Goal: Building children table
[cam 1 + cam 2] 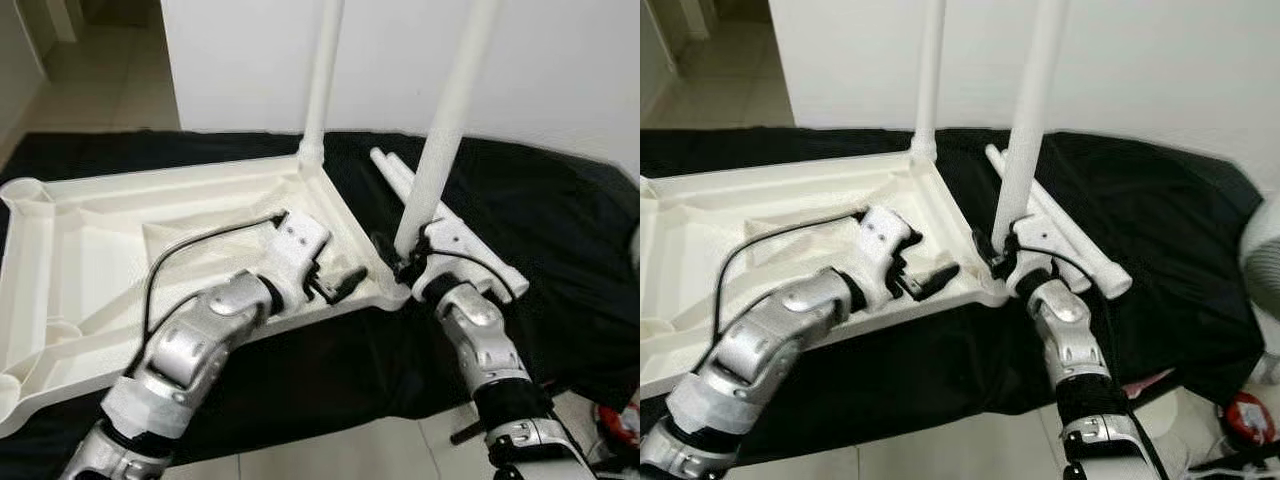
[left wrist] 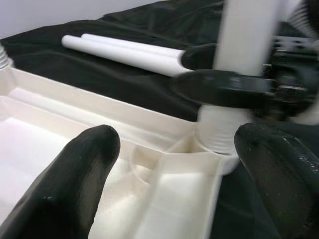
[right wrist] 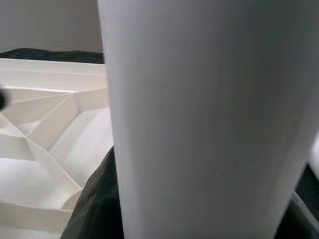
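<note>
Tabletop (image 1: 60,250): cream moulded plastic, smooth, slight sheen. Legs (image 1: 440,140): white plastic tube, matt; threaded at base by my left wrist cam. Cloth (image 1: 560,230) underneath: black fabric, creased, faint shine. My arms: brushed silver metal; fingers (image 2: 75,184) black, matt, rubbery-looking. Floor (image 1: 110,80): glossy tile.

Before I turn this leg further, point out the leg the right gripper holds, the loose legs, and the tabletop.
Held leg (image 1: 432,170), left eye view: mid-shaft, above the right gripper (image 1: 405,262).
Loose legs (image 1: 398,178), left eye view: upper ends, on the black cloth.
Tabletop (image 1: 90,215), left eye view: underside ribbing.
</note>
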